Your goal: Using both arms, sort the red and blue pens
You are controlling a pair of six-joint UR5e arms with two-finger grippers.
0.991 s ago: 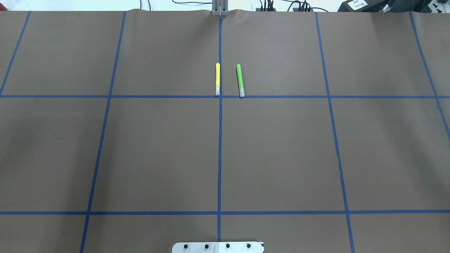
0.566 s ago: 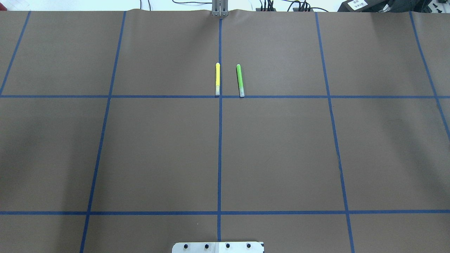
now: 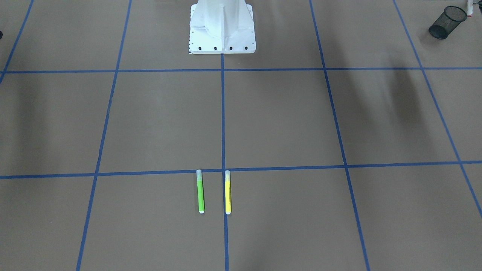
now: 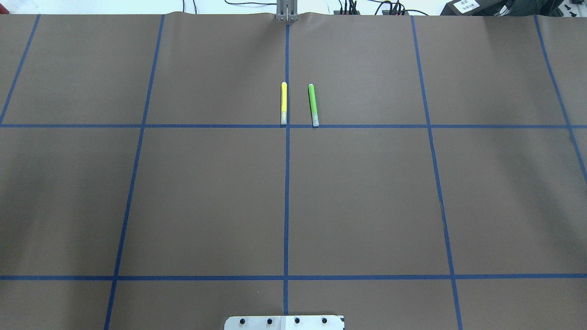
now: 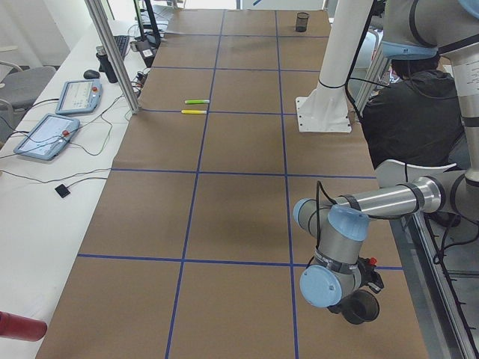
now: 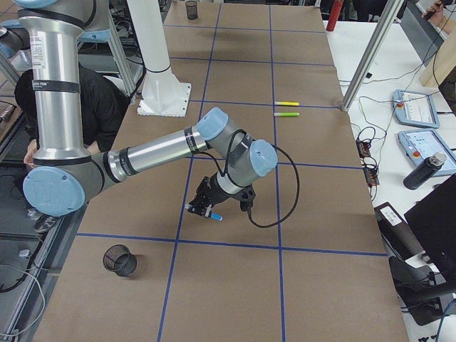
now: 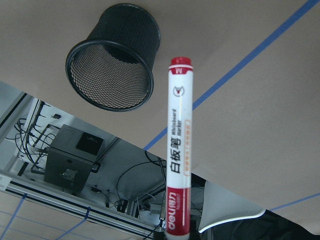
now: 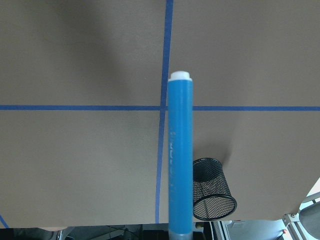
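Right wrist-mounted view: fingers out of frame, so we cannot tell how wide right gripper (image 6: 206, 208) stands. Slim blue plastic pen (image 8: 180, 155) juts ahead of camera, clear of brown paper-covered table (image 4: 183, 197), near black wire-mesh cup (image 8: 214, 192).

Left gripper (image 5: 367, 265): same doubt. White-barrelled red-capped marker (image 7: 179, 150) sits close by second black mesh cup (image 7: 112, 62).

We judge both pens light, stiff, smooth, prone to pivot; mid-barrel hold best.

Slim green pen (image 4: 313, 104), slim yellow pen (image 4: 284, 103) lie mid-table.
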